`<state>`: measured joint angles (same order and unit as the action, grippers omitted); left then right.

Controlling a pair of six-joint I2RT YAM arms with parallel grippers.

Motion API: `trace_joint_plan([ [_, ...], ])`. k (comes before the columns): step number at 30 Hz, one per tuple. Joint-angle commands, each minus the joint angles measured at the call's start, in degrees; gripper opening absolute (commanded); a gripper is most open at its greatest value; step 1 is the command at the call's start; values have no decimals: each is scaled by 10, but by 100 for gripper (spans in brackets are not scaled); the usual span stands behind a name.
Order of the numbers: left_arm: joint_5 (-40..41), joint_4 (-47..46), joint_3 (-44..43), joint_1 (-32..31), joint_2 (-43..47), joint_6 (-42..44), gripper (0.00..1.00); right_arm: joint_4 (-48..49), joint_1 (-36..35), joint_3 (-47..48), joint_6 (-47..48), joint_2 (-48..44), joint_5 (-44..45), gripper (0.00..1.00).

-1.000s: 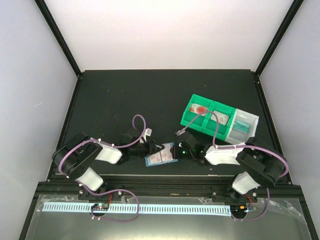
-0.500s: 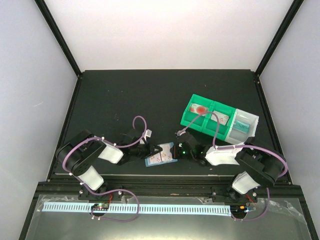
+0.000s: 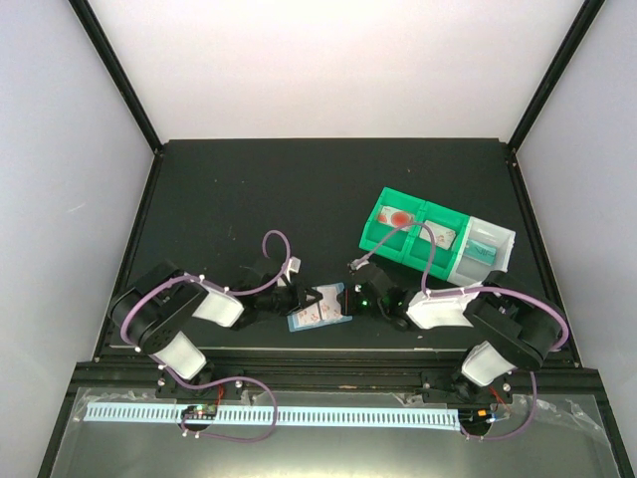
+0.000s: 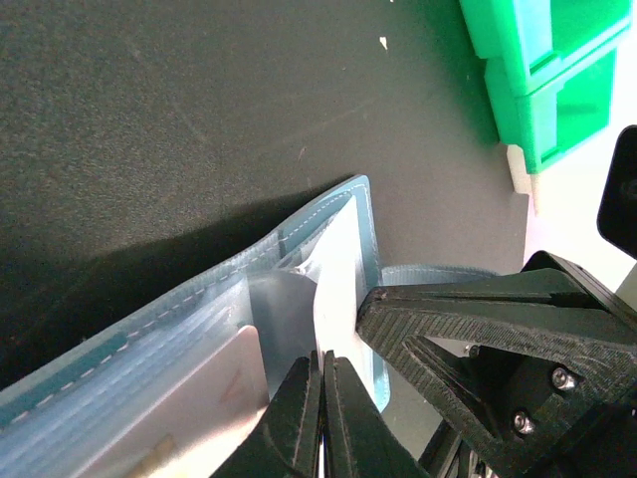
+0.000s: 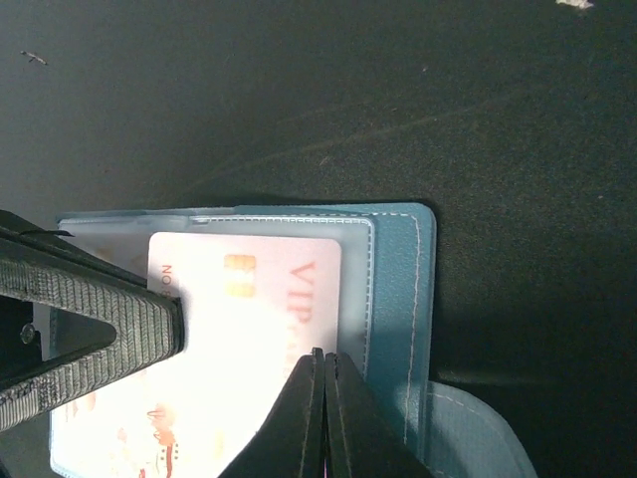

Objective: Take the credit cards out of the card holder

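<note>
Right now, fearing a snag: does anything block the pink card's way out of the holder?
Only the frosted pocket of the card holder over the pink card; left gripper pinches it, right gripper the holder.

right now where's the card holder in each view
top external: card holder just below the picture's centre.
left wrist: card holder runs from lower left up to centre.
right wrist: card holder fills centre to bottom.
shared landmark: the whitish-pink card tucked in its pocket.
</note>
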<state>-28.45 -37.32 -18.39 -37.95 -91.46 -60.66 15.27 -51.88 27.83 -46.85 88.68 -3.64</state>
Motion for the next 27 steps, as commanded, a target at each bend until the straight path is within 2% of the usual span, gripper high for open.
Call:
trace_joint_plan([
  [1,-1,15,7,-3,12,10,1,-59,-3,-12,-5,29,17,3],
  [11,-6,31,17,5,25,25,2,-62,-3,-16,-14,31,26,2],
  [22,-10,115,13,23,91,64,1,-71,-3,-13,-15,27,34,2],
  [27,14,189,13,25,133,87,2,-69,-3,-13,-8,21,32,2],
])
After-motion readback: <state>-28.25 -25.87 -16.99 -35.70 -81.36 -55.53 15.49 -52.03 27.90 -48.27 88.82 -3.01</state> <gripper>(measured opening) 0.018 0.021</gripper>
